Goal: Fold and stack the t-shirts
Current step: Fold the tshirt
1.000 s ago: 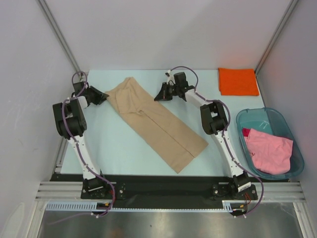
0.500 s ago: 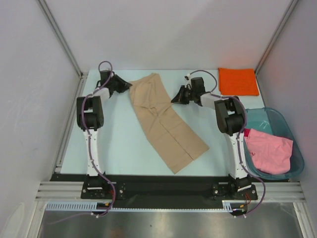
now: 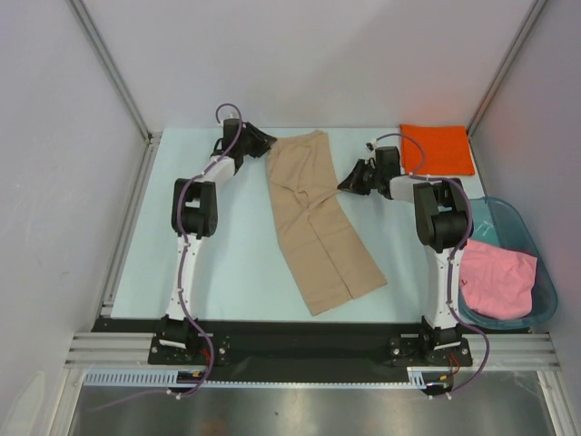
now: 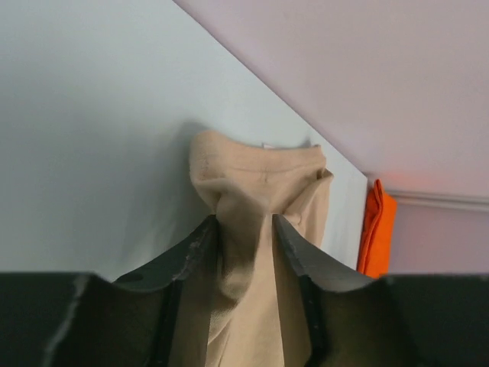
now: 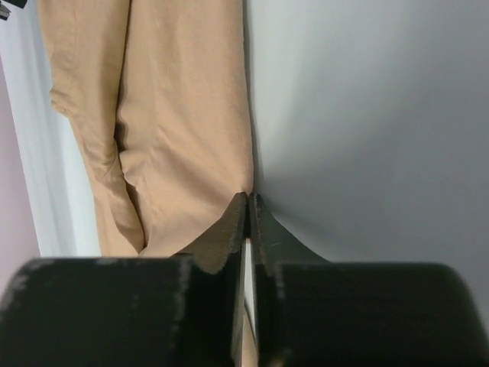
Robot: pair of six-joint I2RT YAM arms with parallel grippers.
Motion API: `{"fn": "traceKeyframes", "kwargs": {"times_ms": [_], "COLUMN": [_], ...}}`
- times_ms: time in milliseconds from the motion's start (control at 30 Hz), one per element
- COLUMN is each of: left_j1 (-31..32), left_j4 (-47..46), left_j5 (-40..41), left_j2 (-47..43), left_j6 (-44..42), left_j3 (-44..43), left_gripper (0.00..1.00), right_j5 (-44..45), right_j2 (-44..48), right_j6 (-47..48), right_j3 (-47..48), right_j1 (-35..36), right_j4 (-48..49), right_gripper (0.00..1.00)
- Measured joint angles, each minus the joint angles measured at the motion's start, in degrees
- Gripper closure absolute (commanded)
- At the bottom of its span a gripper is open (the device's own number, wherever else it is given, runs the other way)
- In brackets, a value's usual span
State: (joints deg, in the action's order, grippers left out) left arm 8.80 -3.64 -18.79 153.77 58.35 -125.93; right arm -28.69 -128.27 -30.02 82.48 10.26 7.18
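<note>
1. Near end: the tan shirt (image 3: 318, 218) lies on the table (image 3: 227, 263) as a long, narrow folded strip, its near hem close to my bases. A second ago it ran on a slant from far left to near right. Now it runs almost straight away from me.
2. Near right: the pink shirt (image 3: 495, 280) sits crumpled in the tub (image 3: 497, 216), unchanged and well apart from the strip.
3. My right gripper (image 3: 349, 182) is at the strip's right edge, in its far half. In the wrist view its fingers are closed to a sliver and pinch the edge of the cloth.
4. My left gripper (image 3: 263, 141) is at the strip's far left corner. Its fingers are partly closed, with a bunch of tan cloth gripped between them.
5. Both of my arms have swung rightward together, carrying the far end with them while the near hem has barely shifted.
6. Far right corner: the orange shirt (image 3: 436, 148) lies folded flat. The strip's far end is now nearer to it but not touching.
7. Assessment: the strip still sits at a slight slant to the table, ready for a fold across its length. Stacking is not yet done, and the pink shirt is still to be folded.
</note>
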Motion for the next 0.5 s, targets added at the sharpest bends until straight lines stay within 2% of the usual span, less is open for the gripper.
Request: {"fn": "traceKeyframes", "kwargs": {"times_ms": [33,67,133,167,233,300,400,500], "left_j1": [0.0,-0.1,-0.5,-0.6,-1.2,-1.9,-3.0,-3.8], "left_j4": [-0.2,-0.1,0.9,1.7,3.7,5.6,5.1,4.2], "left_j5": [0.8,1.7,2.9,3.4,4.3,6.3,9.2,11.2], "left_j2": [0.0,0.0,0.0,-0.2,-2.2,-9.1,-25.6,-42.6], "left_j6": [0.1,-0.2,-0.8,-1.3,-3.2,-5.4,-7.0,-7.4], "left_j3": [0.0,0.0,-0.1,-0.1,2.1,11.2,32.1,49.0], "left_gripper": [0.49,0.47,0.40,0.40,0.40,0.39,0.38,0.39], "right_j5": [0.1,0.2,0.9,1.7,4.4,7.8,11.8,14.4], "right_j2": [0.2,0.3,0.8,1.3,1.6,2.0,6.7,16.1], "right_j6": [0.0,0.1,0.5,1.4,3.1,4.4,5.2,5.0], "right_j3": [-0.2,-0.2,0.4,1.3,4.3,7.3,4.8,-4.4], "right_j1": [0.0,0.0,0.0,0.2,0.4,0.3,0.0,-0.4], "right_j4": [0.0,-0.1,-1.4,-3.6,-9.7,-15.9,-22.0,-24.5], "right_gripper": [0.86,0.71,0.62,0.56,0.49,0.38,0.36,0.36]}}
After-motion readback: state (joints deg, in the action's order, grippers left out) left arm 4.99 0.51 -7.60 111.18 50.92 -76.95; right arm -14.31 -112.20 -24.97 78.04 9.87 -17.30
